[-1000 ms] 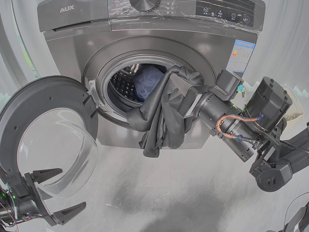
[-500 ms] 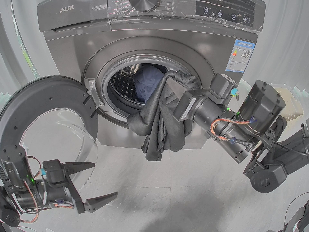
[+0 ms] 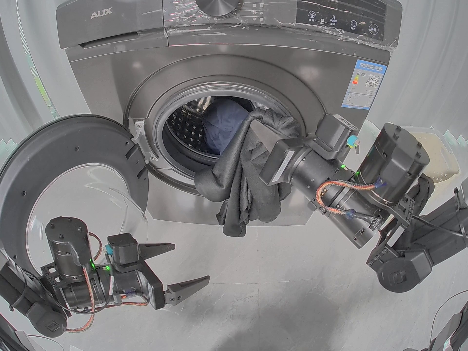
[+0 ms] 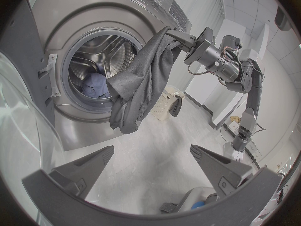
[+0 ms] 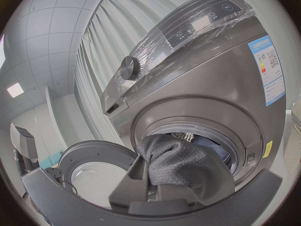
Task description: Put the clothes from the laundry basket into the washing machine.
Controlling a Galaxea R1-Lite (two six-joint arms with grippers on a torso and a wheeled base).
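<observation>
The dark garment point(image 3: 243, 171) hangs at the mouth of the washing machine point(image 3: 219, 69). The right gripper point(image 3: 257, 123) pinches its top fold, jaws closed on the cloth at the upper right edge of the drum opening point(image 3: 160, 137). Most of the fabric drapes outside, over the lower rim and down the front panel, its tail clear of the floor. A blue garment point(image 3: 222, 120) lies deep in the drum.

To do this step well, I judge the grip should carry further in past the rim before letting go, so the hanging bulk follows over the lip rather than sliding back out. The trailing folds may need a push.

The right arm comes in from the right, forearm angled up toward the opening. The left gripper point(image 3: 191, 262) hovers low over the floor before the open door point(image 3: 73, 171), jaws spread wide and empty, facing the hanging cloth. The laundry basket point(image 4: 163, 105) stands by the machine's right side, another dark piece point(image 4: 177, 105) over its edge.
</observation>
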